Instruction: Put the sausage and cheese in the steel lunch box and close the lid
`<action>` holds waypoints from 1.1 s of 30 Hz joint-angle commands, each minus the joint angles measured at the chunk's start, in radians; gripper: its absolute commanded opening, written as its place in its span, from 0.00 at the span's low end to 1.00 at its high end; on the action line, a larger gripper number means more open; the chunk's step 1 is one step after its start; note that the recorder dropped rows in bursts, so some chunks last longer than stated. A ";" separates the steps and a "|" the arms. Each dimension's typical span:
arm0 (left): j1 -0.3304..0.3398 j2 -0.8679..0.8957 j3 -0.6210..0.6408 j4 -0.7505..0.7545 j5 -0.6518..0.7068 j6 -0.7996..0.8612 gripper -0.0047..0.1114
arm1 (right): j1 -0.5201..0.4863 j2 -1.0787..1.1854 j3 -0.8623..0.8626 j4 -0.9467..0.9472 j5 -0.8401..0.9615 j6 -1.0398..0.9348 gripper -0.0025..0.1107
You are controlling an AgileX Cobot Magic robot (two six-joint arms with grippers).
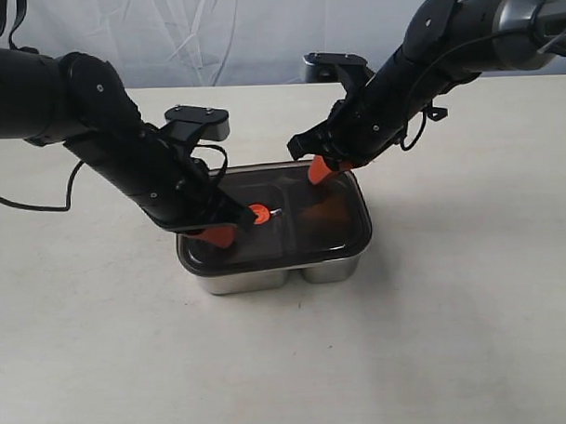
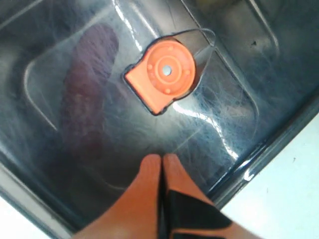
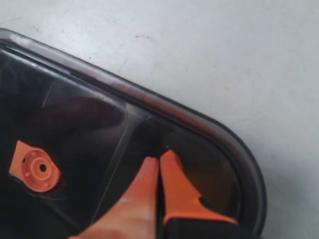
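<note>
The steel lunch box [image 1: 267,280] stands mid-table with the dark translucent lid [image 1: 298,232] lying on top of it. The lid's orange valve tab [image 1: 259,214] [image 2: 164,74] [image 3: 35,169] sits at its centre. My left gripper [image 1: 219,237] [image 2: 162,157] is shut, empty, its orange tips resting on the lid near the front left. My right gripper [image 1: 317,172] [image 3: 159,158] is also shut and empty, tips on the lid's far right part. Through the lid a dim reddish sausage [image 2: 87,94] shows, and a faint orange patch, likely the cheese [image 1: 328,210].
The pale table [image 1: 473,336] surrounds the box. A white backdrop hangs behind the table's far edge [image 1: 260,85]. Both black arms lean in over the box from the left and right.
</note>
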 commanded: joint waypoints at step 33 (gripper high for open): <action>-0.006 -0.556 0.041 0.067 -0.316 -0.029 0.04 | -0.002 -0.497 0.079 -0.149 0.050 0.117 0.01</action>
